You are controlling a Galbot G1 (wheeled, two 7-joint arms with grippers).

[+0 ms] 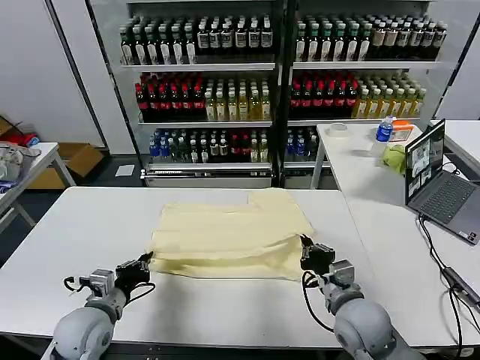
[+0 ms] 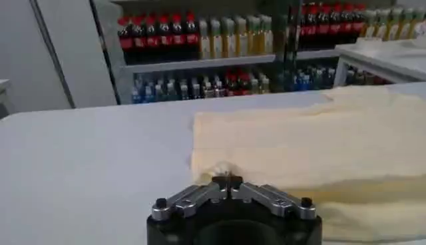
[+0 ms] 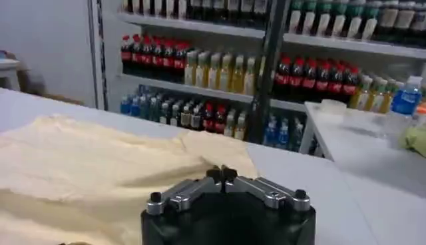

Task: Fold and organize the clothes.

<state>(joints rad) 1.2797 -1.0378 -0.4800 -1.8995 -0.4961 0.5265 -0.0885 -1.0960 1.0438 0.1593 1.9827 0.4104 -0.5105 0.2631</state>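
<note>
The pale cream-yellow T-shirt (image 1: 229, 232) lies on the white table (image 1: 90, 225) with its near part held up by both my grippers, partly folded into a rough rectangle. My left gripper (image 1: 144, 262) sits low at the shirt's near left corner. Its fingers are shut, and a small pucker of fabric rises at their tips in the left wrist view, where the gripper (image 2: 227, 177) meets the shirt (image 2: 313, 146). My right gripper (image 1: 306, 250) is at the shirt's near right edge. It is also shut, with its tips (image 3: 220, 174) pressed together around the raised cloth (image 3: 93, 166).
A second white table on the right holds an open laptop (image 1: 442, 187), a lime-green lump (image 1: 394, 157) and a blue-capped bottle (image 1: 385, 129). A cable (image 1: 439, 255) trails along it. Shelves of drink bottles (image 1: 225, 97) stand behind. A grey bundle (image 1: 9, 161) lies far left.
</note>
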